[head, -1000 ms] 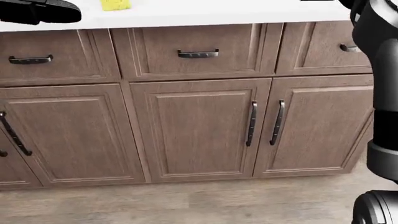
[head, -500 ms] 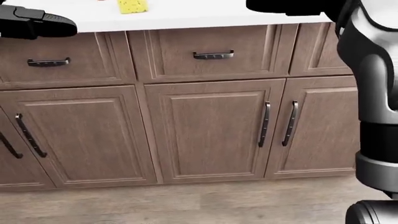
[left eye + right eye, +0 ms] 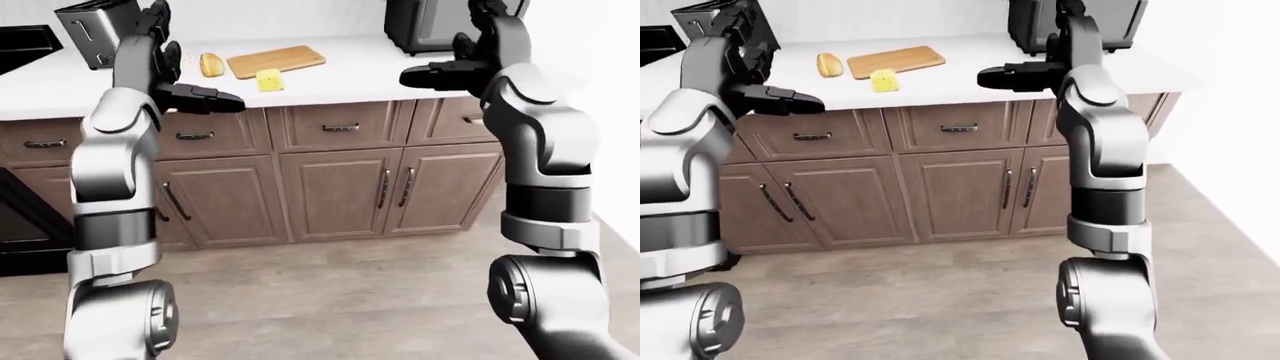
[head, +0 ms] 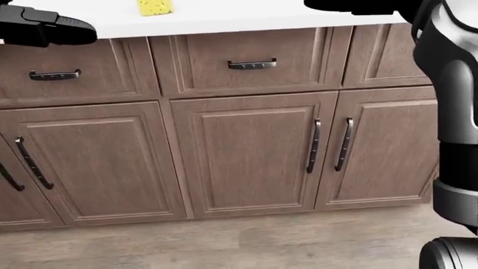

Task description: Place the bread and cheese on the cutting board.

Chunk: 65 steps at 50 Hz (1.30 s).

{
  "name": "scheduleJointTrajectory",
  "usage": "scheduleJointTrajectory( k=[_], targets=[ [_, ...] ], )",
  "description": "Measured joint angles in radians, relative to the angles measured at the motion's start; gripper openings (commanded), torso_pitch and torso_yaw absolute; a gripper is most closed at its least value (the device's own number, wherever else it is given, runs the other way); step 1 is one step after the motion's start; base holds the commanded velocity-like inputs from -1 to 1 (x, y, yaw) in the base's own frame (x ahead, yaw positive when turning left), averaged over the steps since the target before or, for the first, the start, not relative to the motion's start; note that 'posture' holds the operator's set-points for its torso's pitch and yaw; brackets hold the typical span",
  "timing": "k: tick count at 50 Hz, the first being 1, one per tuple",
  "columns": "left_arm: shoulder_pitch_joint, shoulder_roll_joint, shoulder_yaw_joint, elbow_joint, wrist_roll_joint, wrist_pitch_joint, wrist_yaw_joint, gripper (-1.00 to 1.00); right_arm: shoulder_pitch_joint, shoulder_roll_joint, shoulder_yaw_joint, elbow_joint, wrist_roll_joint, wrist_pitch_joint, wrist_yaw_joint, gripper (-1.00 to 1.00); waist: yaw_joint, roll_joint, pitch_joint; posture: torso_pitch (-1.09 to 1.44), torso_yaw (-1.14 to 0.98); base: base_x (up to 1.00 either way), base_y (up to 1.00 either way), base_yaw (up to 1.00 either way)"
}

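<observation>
Lying beside cutting board (image 3: 276,59): bread (image 3: 211,64), cheese (image 3: 269,79); hands seemingly empty

No text, label, brand, number or sign can be read in any view. Around the cutting board (image 3: 276,60), nothing written is shown on the toaster (image 3: 97,30), the countertop or the cabinet fronts.

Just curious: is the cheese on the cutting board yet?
No. The cheese sits on the counter beside the cutting board.
</observation>
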State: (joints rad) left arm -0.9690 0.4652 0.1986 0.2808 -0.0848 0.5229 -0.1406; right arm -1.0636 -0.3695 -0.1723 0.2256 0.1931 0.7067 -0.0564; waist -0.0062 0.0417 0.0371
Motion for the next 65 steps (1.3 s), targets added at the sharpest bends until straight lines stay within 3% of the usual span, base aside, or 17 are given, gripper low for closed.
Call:
scheduleJointTrajectory(
  k=[2, 3, 6, 14, 17, 19, 29, 34, 38, 50, 51, 54, 56, 61, 63, 65],
  targets=[
    [-0.003, 0.006, 0.003, 0.0, -0.002, 0.0, -0.002, 1.0, -0.008, 0.002, 0.005, 0.005, -0.002, -0.003, 0.002, 1.0, -0.001, 0.045, -0.008, 0.0, 0.0, 0.0, 0.08, 0.0],
    [0.003, 0.011, 0.009, 0.0, -0.003, -0.003, -0.003, 1.0, -0.005, 0.011, 0.01, 0.004, -0.004, -0.008, 0.002, 1.0, 0.005, 0.035, -0.007, 0.0, 0.0, 0.0, 0.08, 0.0],
    [0.027, 0.016, 0.024, 0.007, 0.002, -0.005, 0.002, 1.0, 0.004, 0.027, 0.025, 0.01, 0.0, -0.005, 0.009, 1.0, 0.013, 0.031, -0.007, 0.0, 0.0, 0.0, 0.08, 0.0],
    [0.029, 0.008, 0.005, 0.003, 0.02, -0.003, -0.006, 1.0, -0.005, 0.019, 0.013, -0.024, 0.007, -0.01, 0.001, 1.0, 0.008, -0.059, -0.005, 0.0, 0.0, 0.0, 0.08, 0.0],
    [0.027, 0.002, 0.004, -0.001, 0.03, -0.017, -0.009, 1.0, -0.004, 0.016, 0.012, -0.023, 0.01, -0.013, 0.004, 1.0, 0.009, -0.106, -0.012, 0.0, 0.0, 0.0, 0.08, 0.0],
    [0.039, -0.014, 0.0, 0.005, 0.029, -0.038, -0.009, 1.0, 0.01, 0.009, 0.006, -0.024, 0.009, -0.011, 0.008, 1.0, -0.001, -0.081, -0.007, 0.0, 0.0, 0.0, 0.08, 0.0],
    [0.028, -0.006, -0.004, 0.016, 0.031, -0.033, -0.014, 1.0, 0.011, 0.006, 0.004, -0.008, -0.007, -0.006, 0.018, 1.0, 0.002, -0.035, -0.005, 0.0, 0.0, 0.0, 0.19, 0.0],
    [0.028, 0.003, 0.003, -0.008, 0.028, -0.037, -0.022, 1.0, 0.008, 0.02, 0.008, -0.02, -0.012, -0.012, 0.015, 1.0, -0.005, 0.044, -0.014, 0.0, 0.0, 0.0, 0.27, 0.0],
    [0.056, 0.005, 0.022, 0.01, 0.031, -0.038, -0.015, 1.0, 0.028, 0.034, 0.03, -0.014, -0.004, -0.006, 0.026, 1.0, 0.003, 0.022, -0.003, 0.0, 0.0, 0.0, 0.26, 0.0],
    [0.05, -0.005, 0.012, 0.01, 0.029, -0.045, -0.01, 1.0, 0.021, 0.012, 0.008, -0.023, -0.004, -0.014, 0.022, 1.0, 0.0, -0.096, -0.007, 0.0, 0.0, 0.0, 0.26, 0.0],
    [0.052, -0.013, 0.008, 0.008, 0.029, -0.05, -0.009, 1.0, 0.026, 0.009, 0.004, -0.021, -0.005, -0.018, 0.021, 1.0, -0.007, -0.081, -0.004, 0.0, 0.0, 0.0, 0.26, 0.0],
    [0.06, -0.024, -0.014, 0.025, 0.026, -0.055, -0.017, 1.0, 0.05, 0.008, -0.005, -0.001, -0.012, -0.018, 0.017, 1.0, -0.009, -0.084, -0.012, 0.0, 0.0, 0.0, 0.26, 0.0],
    [0.057, -0.021, -0.013, 0.032, 0.026, -0.052, -0.02, 1.0, 0.048, 0.007, -0.004, 0.006, -0.015, -0.015, 0.016, 1.0, -0.006, -0.075, -0.015, 0.0, 0.0, 0.0, 0.25, 0.0],
    [0.051, -0.016, -0.002, 0.016, 0.029, -0.06, -0.015, 1.0, 0.033, 0.001, -0.005, -0.011, -0.015, -0.017, 0.019, 1.0, -0.008, -0.005, -0.002, 0.0, 0.0, 0.0, 0.26, 0.0],
    [0.046, -0.013, -0.002, 0.02, 0.03, -0.062, -0.015, 1.0, 0.026, 0.004, -0.003, -0.01, -0.016, -0.02, 0.019, 1.0, -0.008, 0.043, -0.011, 0.0, 0.0, 0.0, 0.26, 0.0],
    [0.053, -0.005, 0.008, 0.025, 0.032, -0.061, -0.013, 1.0, 0.035, 0.02, 0.011, -0.015, -0.015, -0.027, 0.022, 1.0, 0.004, 0.027, -0.006, 0.0, 0.0, 0.0, 0.26, 0.0]
  ],
)
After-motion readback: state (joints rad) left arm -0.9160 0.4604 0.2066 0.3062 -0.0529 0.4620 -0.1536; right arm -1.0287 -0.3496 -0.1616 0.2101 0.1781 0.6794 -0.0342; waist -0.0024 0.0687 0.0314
